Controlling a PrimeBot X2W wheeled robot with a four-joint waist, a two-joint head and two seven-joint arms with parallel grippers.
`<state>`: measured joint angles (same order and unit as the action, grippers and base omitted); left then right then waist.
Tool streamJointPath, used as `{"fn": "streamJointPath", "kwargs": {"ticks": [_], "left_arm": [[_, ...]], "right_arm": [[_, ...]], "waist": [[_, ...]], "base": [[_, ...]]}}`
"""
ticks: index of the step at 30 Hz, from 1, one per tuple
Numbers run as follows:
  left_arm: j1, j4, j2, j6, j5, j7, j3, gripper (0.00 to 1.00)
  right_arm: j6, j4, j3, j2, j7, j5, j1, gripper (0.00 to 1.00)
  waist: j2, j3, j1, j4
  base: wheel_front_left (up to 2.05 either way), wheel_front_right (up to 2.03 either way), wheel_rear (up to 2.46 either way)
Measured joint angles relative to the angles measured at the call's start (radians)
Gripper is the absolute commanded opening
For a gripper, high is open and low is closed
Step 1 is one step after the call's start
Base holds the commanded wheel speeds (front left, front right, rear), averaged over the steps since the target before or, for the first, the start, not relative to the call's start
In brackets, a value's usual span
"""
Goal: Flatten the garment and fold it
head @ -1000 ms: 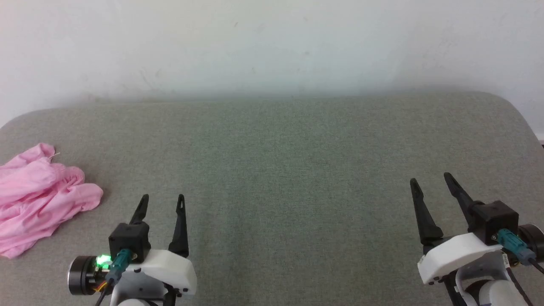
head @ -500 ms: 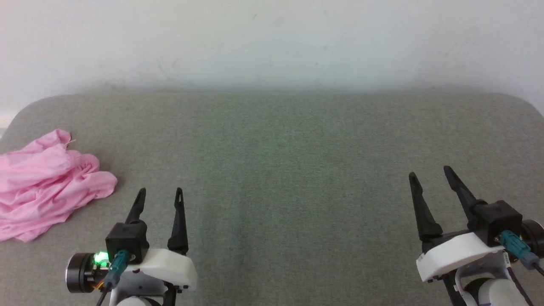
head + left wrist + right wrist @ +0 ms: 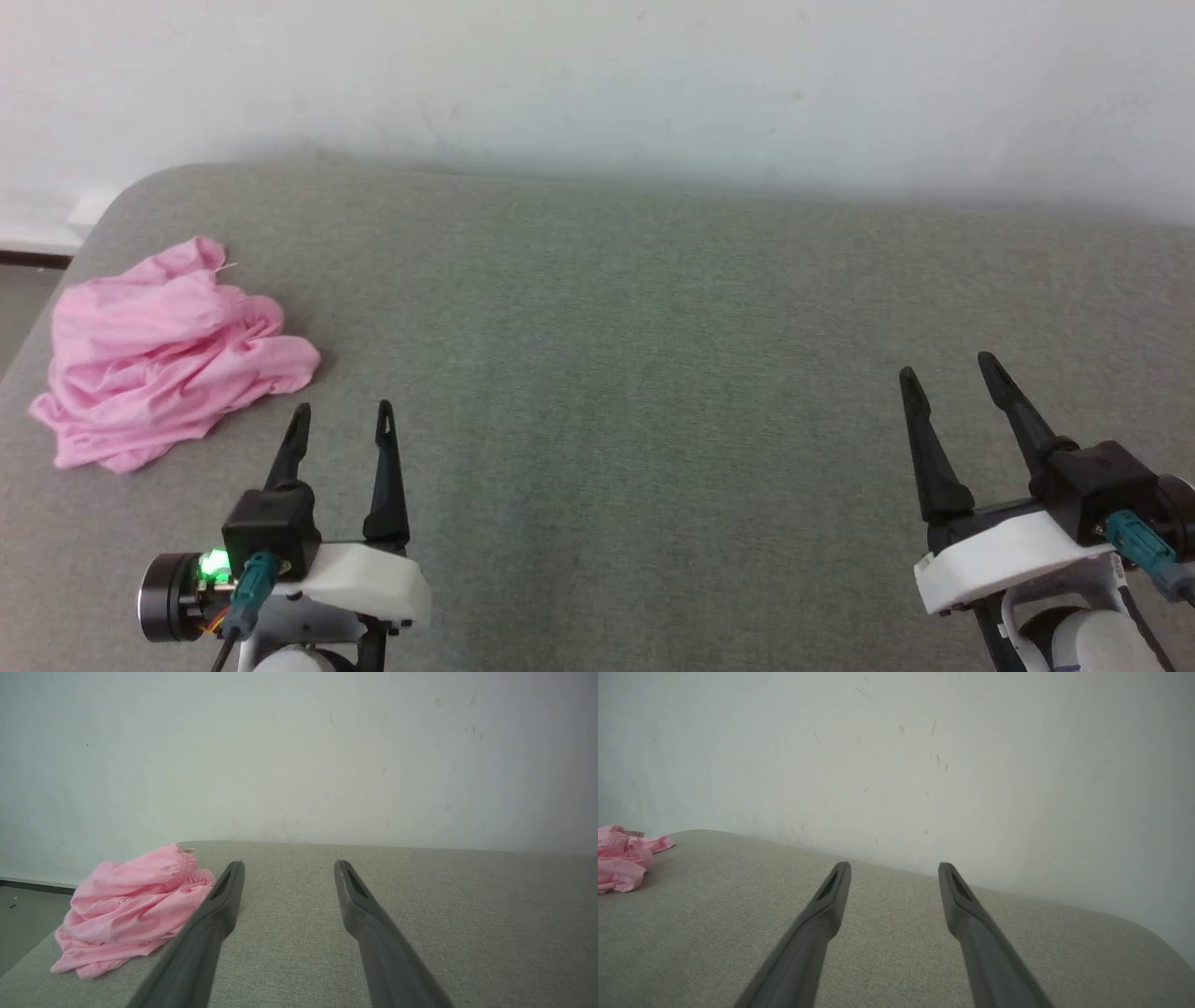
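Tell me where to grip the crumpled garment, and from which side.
Probably the gathered waistband, raised at the far end of the garment, with the open left gripper coming from the right: the cloth lies at the left edge of the cushion.

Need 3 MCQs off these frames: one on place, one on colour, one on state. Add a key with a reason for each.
1. Where on the grey padded surface does the garment lie?
A) centre
B) far left, near the edge
C) far right

2. What colour is the garment?
A) white
B) blue
C) light pink

3. The left tool and right tool are:
A) both open and empty
B) both shut on cloth
C) one open, one shut

Key:
1 B, it lies crumpled by the left edge, ahead and left of the left tool.
2 C, it reads pink in all three views.
3 A, both sets of jaws stand apart with nothing between them.
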<state>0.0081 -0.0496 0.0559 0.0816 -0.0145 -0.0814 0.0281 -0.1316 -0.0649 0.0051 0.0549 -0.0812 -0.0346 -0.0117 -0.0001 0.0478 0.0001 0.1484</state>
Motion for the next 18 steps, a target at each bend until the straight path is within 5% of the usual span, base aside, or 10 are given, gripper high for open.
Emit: {"fn": "streamJointPath", "kwargs": {"ticks": [18], "left_arm": [[-0.001,-0.012,0.0,0.053,-0.014,-0.036,-0.006,1.0]], "right_arm": [[0.0,-0.033,0.009,0.0,-0.036,0.001,0.0,1.0]], "waist": [[0.0,0.017,0.0,0.142]], "base": [[0.0,0.0,0.0]]}}
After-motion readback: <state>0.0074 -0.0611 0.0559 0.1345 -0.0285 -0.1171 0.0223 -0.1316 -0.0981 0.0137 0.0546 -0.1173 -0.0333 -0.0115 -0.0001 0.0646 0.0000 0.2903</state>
